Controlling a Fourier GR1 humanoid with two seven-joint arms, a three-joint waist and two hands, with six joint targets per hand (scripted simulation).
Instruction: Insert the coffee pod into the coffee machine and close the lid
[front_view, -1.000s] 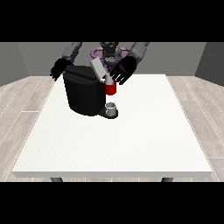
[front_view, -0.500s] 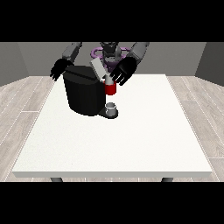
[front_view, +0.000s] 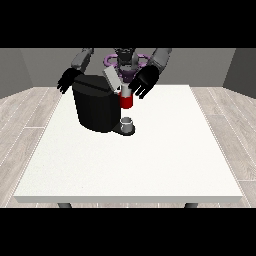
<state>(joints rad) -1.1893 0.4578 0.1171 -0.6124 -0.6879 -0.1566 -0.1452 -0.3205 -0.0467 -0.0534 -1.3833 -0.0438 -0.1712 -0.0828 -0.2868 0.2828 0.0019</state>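
A black coffee machine (front_view: 96, 106) stands on the white table (front_view: 130, 160), towards its far left. Its grey lid (front_view: 112, 78) is tilted up at the machine's top right. A red part (front_view: 126, 101) shows at the machine's front, above a small grey cup (front_view: 127, 123) on the drip base. The hand at the view's right (front_view: 143, 82) hovers just right of the lid and above the red part, fingers spread. At the view's left, the other hand (front_view: 67, 80) hangs behind the machine's top left corner with fingers spread. A small grey coffee pod stands upright in the red part.
The table reaches from the machine to the near edge and to the right edge as bare white surface. Grey floor surrounds it. The robot's torso (front_view: 125, 62) stands behind the far edge.
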